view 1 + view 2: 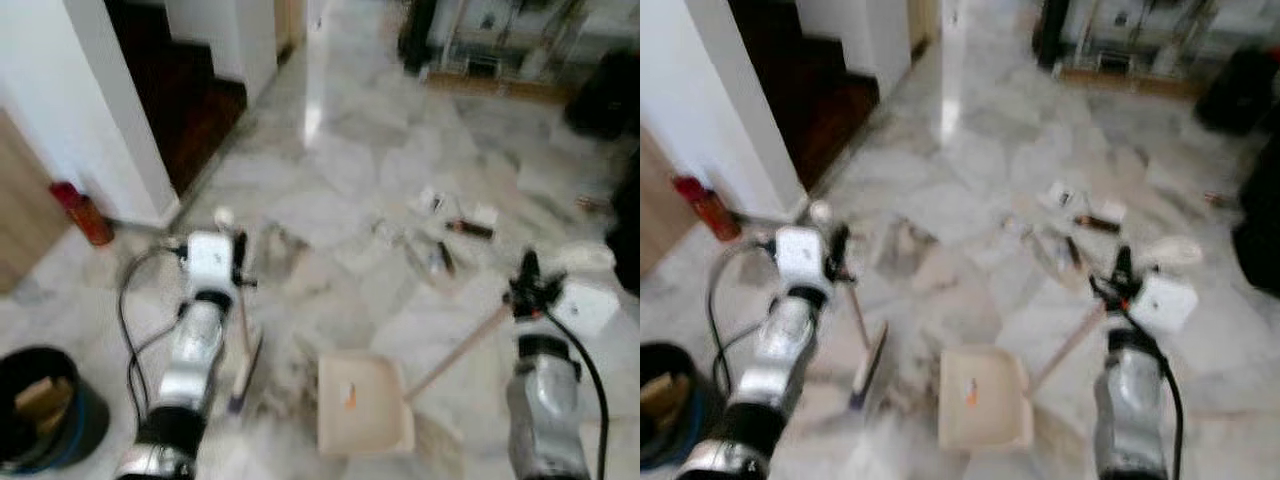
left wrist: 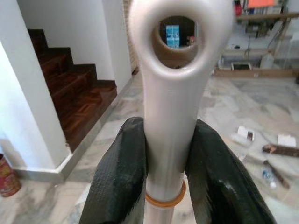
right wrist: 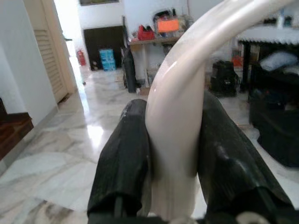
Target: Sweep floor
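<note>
My left gripper [image 1: 238,262] is shut on the pale handle of a broom [image 2: 173,84], and its black fingers [image 2: 121,177] press both sides of it. The broom's head [image 1: 245,370] rests on the marble floor just left of a cream dustpan [image 1: 362,400]. My right gripper [image 1: 527,285] is shut on the dustpan's long handle [image 3: 184,74], which slants down to the pan between my arms. Scattered litter [image 1: 445,240], wrappers and small dark bits, lies on the floor beyond the pan. The eye views are blurred.
A black bucket [image 1: 40,410] stands at the near left and a red can [image 1: 82,212] against the white wall [image 1: 110,110]. Dark wooden stairs [image 1: 190,100] rise at the far left. Shelving [image 1: 500,50] and black bags [image 1: 610,90] line the back right.
</note>
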Motion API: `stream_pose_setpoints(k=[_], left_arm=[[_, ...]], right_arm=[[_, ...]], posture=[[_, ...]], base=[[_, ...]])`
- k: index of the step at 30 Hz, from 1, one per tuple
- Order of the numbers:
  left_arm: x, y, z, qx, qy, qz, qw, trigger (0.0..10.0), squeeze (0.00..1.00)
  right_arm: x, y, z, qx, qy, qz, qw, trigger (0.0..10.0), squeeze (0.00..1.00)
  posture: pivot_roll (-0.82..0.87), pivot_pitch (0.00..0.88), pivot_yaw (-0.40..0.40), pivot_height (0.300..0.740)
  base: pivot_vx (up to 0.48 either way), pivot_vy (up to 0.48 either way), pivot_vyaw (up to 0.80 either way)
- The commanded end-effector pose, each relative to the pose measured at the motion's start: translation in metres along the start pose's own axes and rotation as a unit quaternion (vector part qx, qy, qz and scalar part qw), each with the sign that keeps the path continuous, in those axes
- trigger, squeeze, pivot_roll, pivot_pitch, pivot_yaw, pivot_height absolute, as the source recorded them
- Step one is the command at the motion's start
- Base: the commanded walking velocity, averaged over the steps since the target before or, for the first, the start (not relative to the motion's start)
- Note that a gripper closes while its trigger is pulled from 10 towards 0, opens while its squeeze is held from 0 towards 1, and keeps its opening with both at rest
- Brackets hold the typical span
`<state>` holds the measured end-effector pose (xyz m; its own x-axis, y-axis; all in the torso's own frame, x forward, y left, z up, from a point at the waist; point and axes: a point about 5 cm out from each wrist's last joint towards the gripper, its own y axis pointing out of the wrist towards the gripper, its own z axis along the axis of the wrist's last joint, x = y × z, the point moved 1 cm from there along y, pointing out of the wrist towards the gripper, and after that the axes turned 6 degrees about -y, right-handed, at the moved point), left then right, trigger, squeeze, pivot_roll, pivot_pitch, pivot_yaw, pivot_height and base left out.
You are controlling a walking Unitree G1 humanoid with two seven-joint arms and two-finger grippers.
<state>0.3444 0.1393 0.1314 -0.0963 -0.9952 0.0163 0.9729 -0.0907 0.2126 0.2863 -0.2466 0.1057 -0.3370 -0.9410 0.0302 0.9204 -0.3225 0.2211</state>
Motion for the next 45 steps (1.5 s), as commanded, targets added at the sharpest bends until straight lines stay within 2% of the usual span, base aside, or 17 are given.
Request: stream_pose_setpoints(k=[1, 6, 9, 20, 45], left_arm=[[-0.0022, 0.0039, 0.0105, 0.023, 0.005, -0.002, 1.0, 10.0, 0.0], [-0.0027, 0.0041, 0.0107, 0.023, 0.006, 0.0, 1.0, 10.0, 0.0], [-0.0029, 0.0038, 0.0105, 0.023, 0.006, 0.001, 1.0, 10.0, 0.0], [-0.0028, 0.0042, 0.0102, 0.022, 0.005, 0.001, 1.0, 10.0, 0.0], [0.0026, 0.0063, 0.0103, 0.023, 0.004, -0.016, 1.0, 10.0, 0.0]], right_arm=[[-0.0028, 0.0055, 0.0115, 0.025, 0.012, -0.002, 1.0, 10.0, 0.0], [-0.0036, 0.0061, 0.0096, 0.017, 0.025, -0.001, 1.0, 10.0, 0.0], [-0.0043, 0.0065, 0.0101, 0.018, 0.019, 0.002, 1.0, 10.0, 0.0], [-0.0047, 0.0066, 0.0121, 0.026, 0.013, 0.004, 1.0, 10.0, 0.0], [-0.0065, 0.0016, 0.0079, 0.024, 0.013, -0.001, 1.0, 10.0, 0.0]], posture=[[0.07, 0.061, -0.04, 0.74], [0.08, 0.068, -0.041, 0.74], [0.07, 0.073, -0.04, 0.74], [0.07, 0.076, -0.041, 0.74], [0.08, 0.014, -0.02, 0.74]], base=[[0.274, 0.0, 0.0], [0.274, 0.0, -0.16], [0.275, 0.0, -0.8], [0.275, 0.0, 0.0], [0.288, 0.0, 0.0]])
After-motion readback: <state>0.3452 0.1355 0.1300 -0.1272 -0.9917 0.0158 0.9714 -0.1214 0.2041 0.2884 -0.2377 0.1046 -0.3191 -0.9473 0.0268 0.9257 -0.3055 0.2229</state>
